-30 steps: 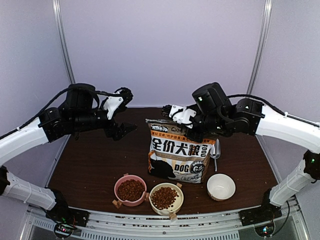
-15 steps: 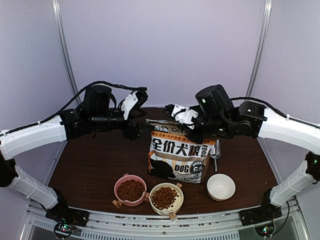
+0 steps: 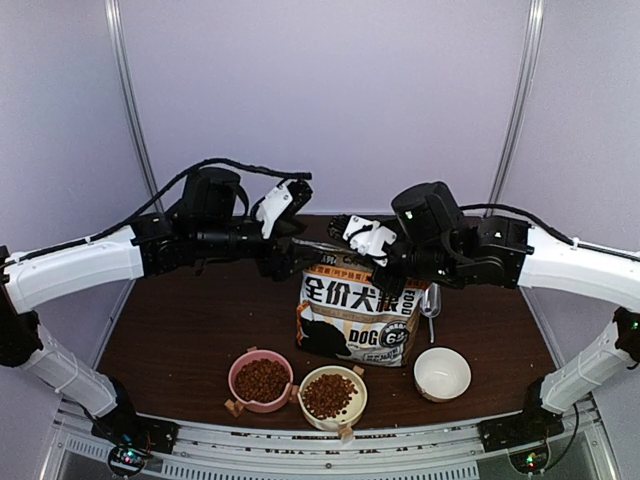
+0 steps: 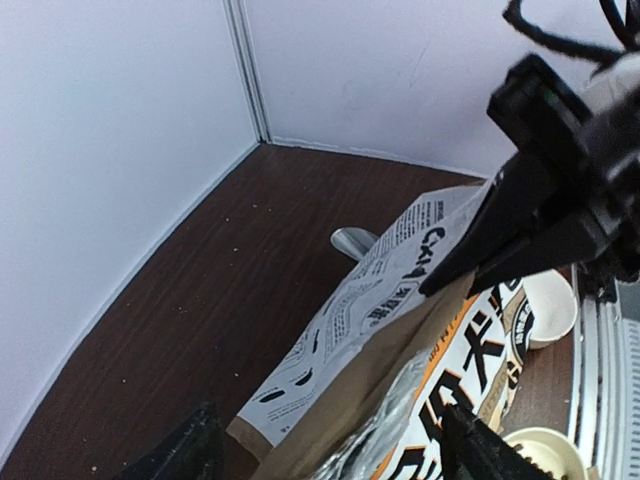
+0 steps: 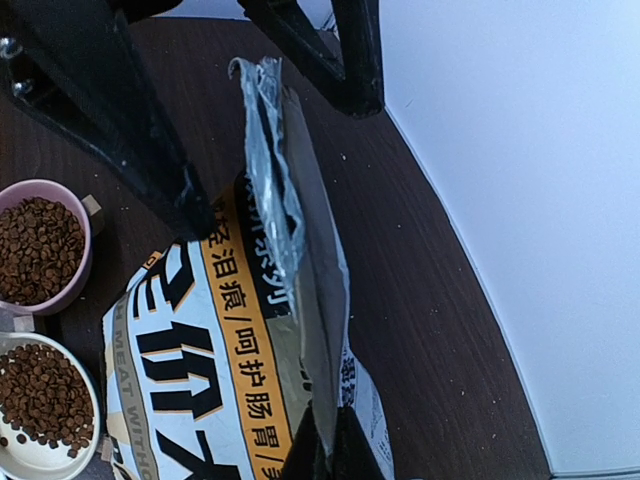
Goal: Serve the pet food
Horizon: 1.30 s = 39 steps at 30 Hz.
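**Bag pinched by the right claw, kibble in two bowls**

Seen from above, the left gripper (image 3: 285, 260) hangs at the left end of the bag's top edge. Its wrist view shows the claw (image 4: 327, 420) released, one finger on each side of the bag's opened top. Whether the fingers touch the paper cannot be told.

At seven o'clock from the bag, near the table's (image 3: 180, 330) front edge, a pink bowl (image 3: 237, 392) holds a heap of pet food (image 3: 262, 380). Just beside it, at six o'clock from the bag, a cream bowl (image 3: 350, 410) holds a second heap.

The brown printed bag (image 3: 355, 315) stands upright at the table's middle, its top edge open.

The right gripper (image 3: 387, 272) meets the right part of that top edge. In its wrist view the claw (image 5: 325, 445) is clenched on the bag's rim.

A metal scoop (image 3: 431, 300) rests at three o'clock from the bag, just beside its right side. A white bowl (image 3: 442, 372) sits at four o'clock, near the bag's lower right corner.
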Available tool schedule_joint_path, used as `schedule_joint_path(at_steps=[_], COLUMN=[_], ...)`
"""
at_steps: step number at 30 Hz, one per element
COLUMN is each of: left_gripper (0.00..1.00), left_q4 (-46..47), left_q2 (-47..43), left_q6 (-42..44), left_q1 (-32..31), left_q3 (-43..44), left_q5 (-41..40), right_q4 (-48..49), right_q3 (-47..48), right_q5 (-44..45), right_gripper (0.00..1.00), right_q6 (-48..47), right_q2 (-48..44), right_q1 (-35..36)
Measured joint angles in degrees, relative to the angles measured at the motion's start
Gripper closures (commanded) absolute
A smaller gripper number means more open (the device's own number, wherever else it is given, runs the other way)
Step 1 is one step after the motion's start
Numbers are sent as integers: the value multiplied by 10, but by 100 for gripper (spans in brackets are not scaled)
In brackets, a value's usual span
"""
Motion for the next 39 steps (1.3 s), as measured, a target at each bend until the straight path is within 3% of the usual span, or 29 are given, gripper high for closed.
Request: schedule_joint_path(at_steps=[8,14,23,29,33,39], left_gripper=[17,27,38,53,56,72], left_q4=[49,45,13,45,61,84], left_q2=[-62,-47,-13,-14,-15,-22], left_q6=[-210,-322,-399,-414,-412,-395], left_q1=[1,22,31,31,31,34], left_q3=[-29,-27,-27,-54,-64,-84], left_q5=[-62,-84,-55,-16,2,22], right_q4=[45,71,94,96,96,71], right_q3=[-40,-58,-75,-78,-79,-75], right_q5=[39,58,72,74,71,35], right_gripper=[100,100,100,86,76,58], right_q6=[1,5,11,18,26,44], right_q2=[-9,-14,-20,-21,-22,-35], right_q1=[23,32,38,39,41,41])
